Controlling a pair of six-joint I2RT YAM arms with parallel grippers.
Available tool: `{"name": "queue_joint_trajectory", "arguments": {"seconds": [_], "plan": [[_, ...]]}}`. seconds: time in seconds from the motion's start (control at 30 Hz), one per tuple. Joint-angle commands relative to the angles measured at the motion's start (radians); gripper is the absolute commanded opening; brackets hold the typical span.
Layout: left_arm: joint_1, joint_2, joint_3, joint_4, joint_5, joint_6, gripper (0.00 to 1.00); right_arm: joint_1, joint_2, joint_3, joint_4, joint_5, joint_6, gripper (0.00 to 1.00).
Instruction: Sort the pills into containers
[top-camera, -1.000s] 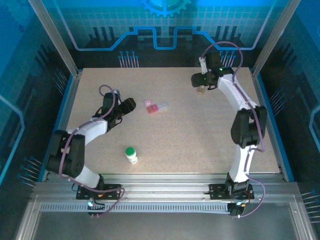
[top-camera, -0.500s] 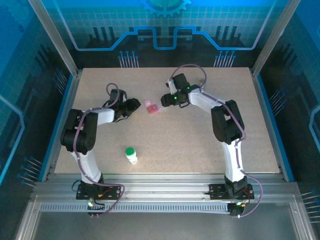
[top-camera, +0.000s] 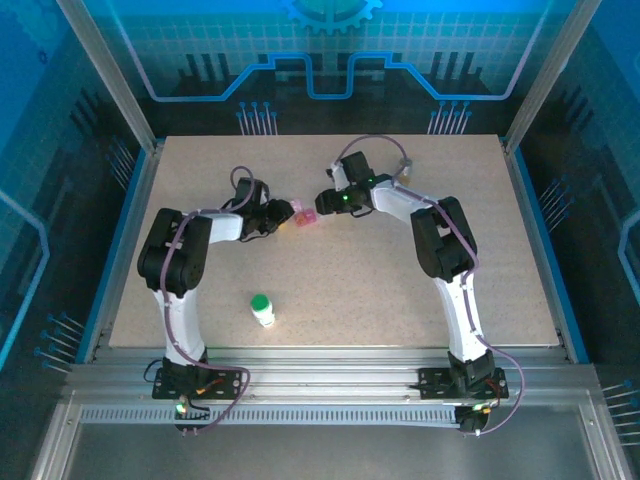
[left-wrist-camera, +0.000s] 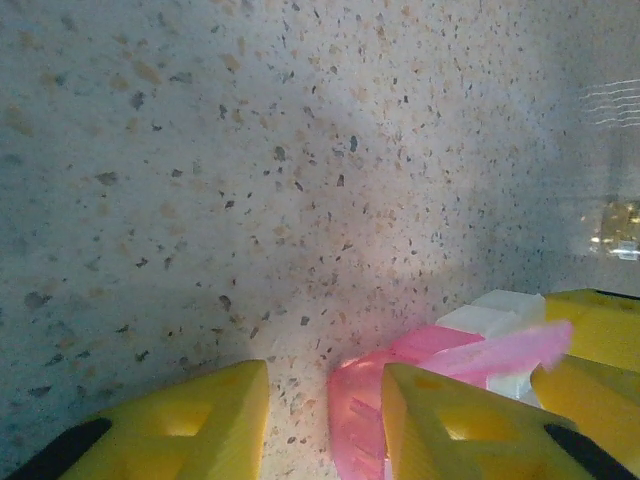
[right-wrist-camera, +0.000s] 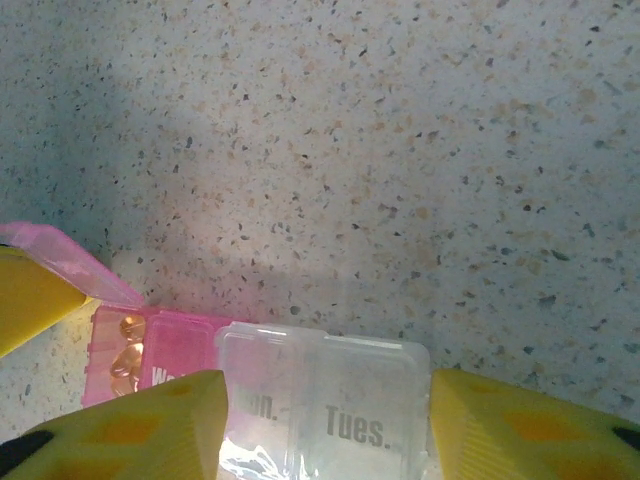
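Pillbox of pink and clear plastic lies mid-table, probably light, slick, brittle-hinged; left gripper is closing near its pink lid; right gripper brackets the clear cells' sidewalls, likely the firmer hold, squeeze unclear

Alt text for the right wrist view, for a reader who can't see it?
A pill organizer lies on a speckled table between the right gripper's two yellow fingers, one clear compartment labelled Tues. Beside the clear ones, a pink compartment stands open with amber pills inside.
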Motion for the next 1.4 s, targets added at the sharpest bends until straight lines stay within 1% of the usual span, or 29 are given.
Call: {"name": "queue_joint_trajectory", "arguments": {"seconds": [0.0,0.3,0.5,0.63,0.77,0.87,1.03,1.13,1.27,1.37], "plan": [[-0.022,0.035,0.028,-0.016,0.04,-0.019,0.33,0.013,-0.009,-0.048,0.036,-0.034,0.034,0.54],[-0.093,0.039,0.024,0.006,0.063,-0.045,0.3,0.016,-0.276,-0.434,0.291,-0.067,0.153,0.5],[-0.139,0.03,0.004,0.03,0.088,-0.079,0.29,0.015,-0.391,-0.578,0.323,-0.026,0.182,0.52],[-0.164,0.006,-0.025,0.06,0.111,-0.114,0.29,0.014,-0.413,-0.615,0.308,0.003,0.189,0.54],[-0.19,-0.044,-0.052,0.077,0.125,-0.131,0.29,0.009,-0.386,-0.597,0.232,0.079,0.17,0.58],[-0.2,-0.095,-0.085,0.083,0.119,-0.135,0.3,-0.003,-0.393,-0.632,0.246,0.133,0.169,0.59],[-0.201,-0.165,-0.117,0.081,0.118,-0.133,0.33,-0.019,-0.415,-0.658,0.246,0.162,0.157,0.63],[-0.2,-0.178,-0.107,0.036,0.097,-0.101,0.34,-0.019,-0.427,-0.657,0.239,0.156,0.136,0.63],[-0.196,-0.172,-0.101,0.023,0.092,-0.094,0.35,-0.019,-0.463,-0.665,0.261,0.101,0.138,0.62],[-0.18,-0.183,-0.101,0.007,0.066,-0.073,0.35,-0.012,-0.487,-0.664,0.253,0.119,0.123,0.62]]}}
